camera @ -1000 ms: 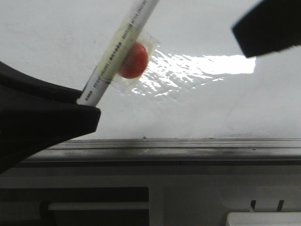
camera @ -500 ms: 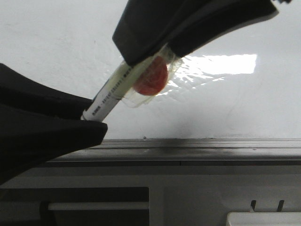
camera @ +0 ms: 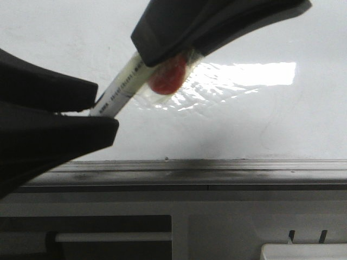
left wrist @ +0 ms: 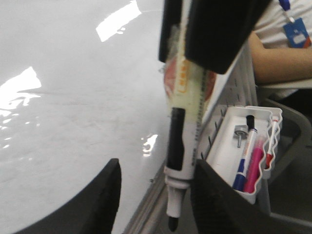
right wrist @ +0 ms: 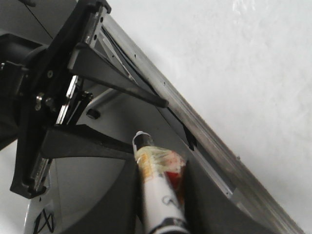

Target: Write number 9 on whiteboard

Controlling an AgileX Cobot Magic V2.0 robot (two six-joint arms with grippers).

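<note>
The whiteboard (camera: 260,124) fills the front view, glossy with window glare; no number 9 shows on it. A white marker (camera: 122,89) with a red disc (camera: 165,78) taped to it slants before the board. My right gripper (camera: 162,54) is shut on the marker's taped part from above, as the right wrist view (right wrist: 161,195) also shows. My left gripper (camera: 105,108) is open, its jaws either side of the marker's tip end. In the left wrist view the marker (left wrist: 176,141) hangs between the left gripper's (left wrist: 156,195) fingers, close to one finger, black tip bare.
The board's grey metal rail (camera: 217,170) runs along its lower edge. A white tray (left wrist: 229,146) with blue, pink and red pens hangs beside the board. A person's arm (left wrist: 278,58) is behind it.
The right gripper came in from the upper right and closed on the marker's taped part. The left gripper's jaws have since opened off the marker's lower end.
</note>
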